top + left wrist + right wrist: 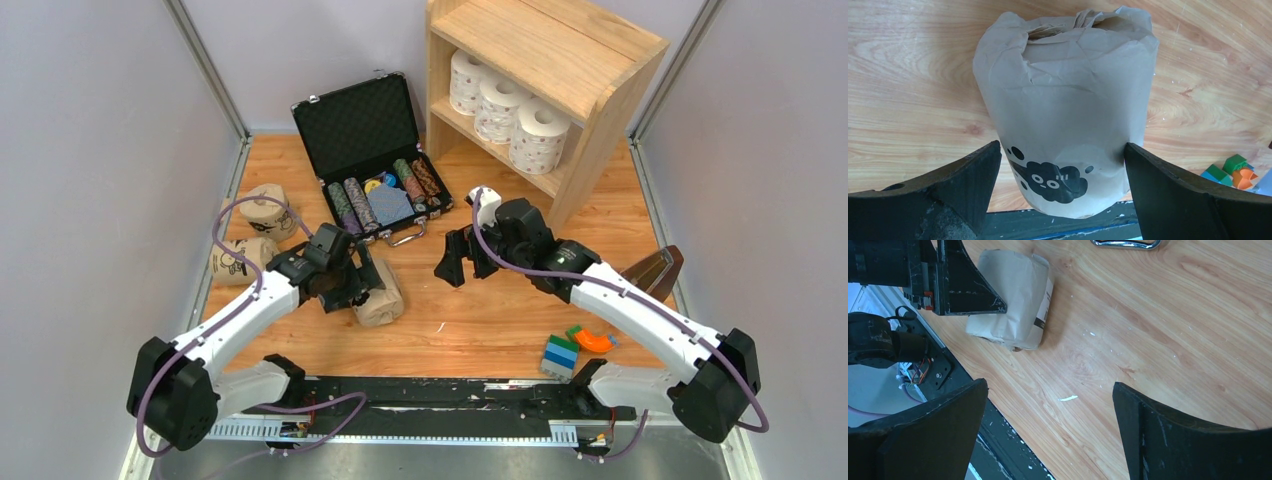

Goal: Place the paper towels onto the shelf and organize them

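Close the wide-open left fingers [948,190] squarely on the middle of the tan roll [1068,110] lying between them on the table [908,75], avoiding its crumpled ends, keeping the open, empty right fingers [933,435] clear.

Smooth wood-grain table [908,75], light sheen, white scuffs. Crinkled matt brown paper, black print, on tan-wrapped roll [1068,100]. Matt black plastic on left tool [1060,152], edges scuffed. Pale matt wood for shelf [560,40]. Soft matt paper on white rolls [500,105]. Foam-lined black case [355,120], shiny metal handle [1125,244].
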Robot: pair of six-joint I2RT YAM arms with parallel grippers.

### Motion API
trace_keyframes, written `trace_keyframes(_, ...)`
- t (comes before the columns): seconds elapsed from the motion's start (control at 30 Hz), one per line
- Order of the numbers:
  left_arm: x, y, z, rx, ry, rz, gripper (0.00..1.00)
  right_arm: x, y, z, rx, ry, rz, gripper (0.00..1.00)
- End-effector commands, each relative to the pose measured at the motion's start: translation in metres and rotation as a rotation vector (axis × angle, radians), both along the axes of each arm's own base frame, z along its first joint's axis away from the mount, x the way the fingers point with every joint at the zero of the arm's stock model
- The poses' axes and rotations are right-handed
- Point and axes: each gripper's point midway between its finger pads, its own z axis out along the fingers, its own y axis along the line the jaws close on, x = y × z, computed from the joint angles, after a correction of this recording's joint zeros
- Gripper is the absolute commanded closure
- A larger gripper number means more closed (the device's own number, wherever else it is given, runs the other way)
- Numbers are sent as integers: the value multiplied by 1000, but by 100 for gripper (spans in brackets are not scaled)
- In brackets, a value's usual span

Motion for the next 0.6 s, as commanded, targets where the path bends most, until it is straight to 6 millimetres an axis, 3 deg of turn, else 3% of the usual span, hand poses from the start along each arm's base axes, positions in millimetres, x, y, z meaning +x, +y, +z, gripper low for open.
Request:
trace_keyframes(0.0, -1, 12, -19, 81, 17, 31, 0, -2, -1, 5, 26, -13, 2, 2)
trace_keyframes(0.57, 16, -17, -42, 63, 14, -68, 3, -1, 0, 0, 12, -10, 11, 2)
